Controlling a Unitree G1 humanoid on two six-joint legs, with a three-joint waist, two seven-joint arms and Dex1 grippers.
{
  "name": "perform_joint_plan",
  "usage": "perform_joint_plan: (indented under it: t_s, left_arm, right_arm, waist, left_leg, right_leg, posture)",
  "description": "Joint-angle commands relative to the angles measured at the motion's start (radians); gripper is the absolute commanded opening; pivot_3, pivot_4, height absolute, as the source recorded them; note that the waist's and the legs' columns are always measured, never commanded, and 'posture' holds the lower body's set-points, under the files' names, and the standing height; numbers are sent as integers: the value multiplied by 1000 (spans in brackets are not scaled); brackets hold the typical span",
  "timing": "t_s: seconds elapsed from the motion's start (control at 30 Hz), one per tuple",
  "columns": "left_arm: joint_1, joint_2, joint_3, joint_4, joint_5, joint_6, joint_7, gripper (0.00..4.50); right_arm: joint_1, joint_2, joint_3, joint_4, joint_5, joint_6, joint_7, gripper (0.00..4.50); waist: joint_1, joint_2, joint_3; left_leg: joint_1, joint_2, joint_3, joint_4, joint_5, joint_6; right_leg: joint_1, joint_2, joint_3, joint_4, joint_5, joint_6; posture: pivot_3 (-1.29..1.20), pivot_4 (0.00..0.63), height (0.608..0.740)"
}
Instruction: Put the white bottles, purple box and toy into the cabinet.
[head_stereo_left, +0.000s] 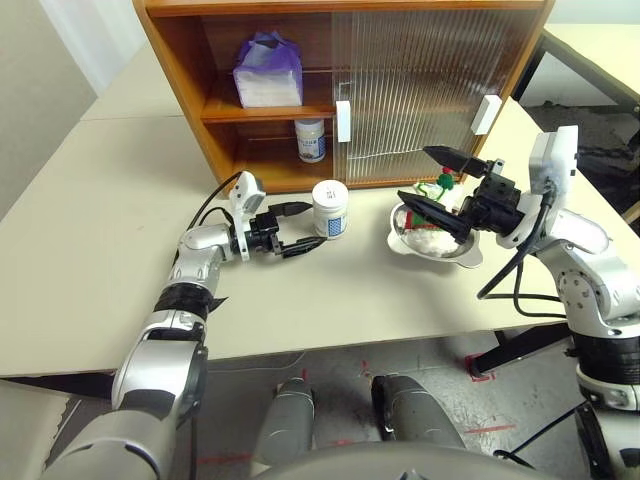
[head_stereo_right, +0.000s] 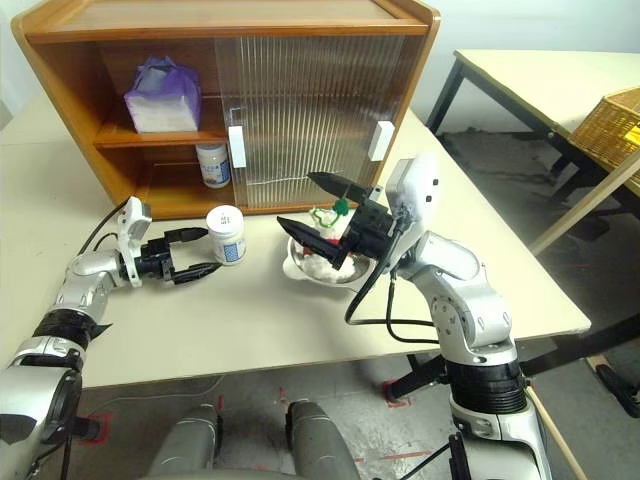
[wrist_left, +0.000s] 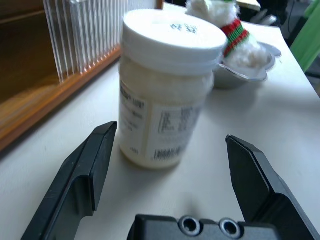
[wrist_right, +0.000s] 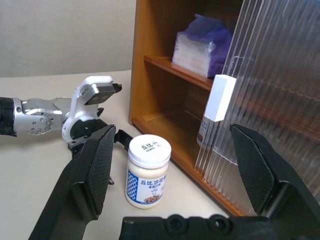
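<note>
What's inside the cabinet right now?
In the cabinet, the purple box lies on the upper shelf and one white bottle stands on the lower shelf, both in the open left half. The ribbed sliding doors blur whatever is behind them.

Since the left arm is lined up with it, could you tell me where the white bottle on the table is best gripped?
Grip the white bottle around its straight labelled body below the wider lid, coming level from its left side, where the open left gripper already faces it; it stands upright.

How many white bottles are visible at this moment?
2. One white bottle stands on the table in front of the cabinet, before the open left gripper. The other is on the cabinet's bottom shelf.
</note>
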Motion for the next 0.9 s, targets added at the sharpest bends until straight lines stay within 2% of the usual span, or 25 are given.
perform_joint_plan:
  t_s: [0.03,0.67,0.77,0.83,0.9]
  left_arm:
    - [-17,-18,-1,37,11,-20,14,4482]
    - [-56,-44,-11,137,53,-67,70,4482]
    - [-57,-43,-9,160,68,-63,87,3865]
    - [-58,-43,-10,174,75,-71,97,3235]
    - [-61,-44,-2,182,70,-68,108,3061]
  right_arm:
    - [13,-11,-16,-28,-1,4,-8,4500]
    - [36,-24,-25,-57,7,7,-33,4500]
    - [36,-26,-26,-59,8,8,-35,4500]
    - [36,-26,-26,-60,9,8,-36,4500]
    - [38,-27,-25,-61,10,9,-37,4500]
  waist:
    - [-4,0,-1]
    - [-27,1,-8]
    - [-28,1,-8]
    - [-28,1,-8]
    - [-28,1,-8]
  left_leg:
    - [0,0,0,0,0,0]
    - [1,0,1,2,0,1]
    - [1,-1,1,2,0,1]
    - [1,-1,1,2,0,1]
    - [1,-1,1,2,0,1]
  right_leg:
    - [0,0,0,0,0,0]
    - [2,0,0,0,0,1]
    - [2,0,0,0,0,1]
    - [2,0,0,0,0,1]
    - [3,0,0,0,0,1]
  posture:
    - [-90,62,740]
    - [-114,66,740]
    - [-115,68,740]
    - [-115,69,740]
    - [-114,70,740]
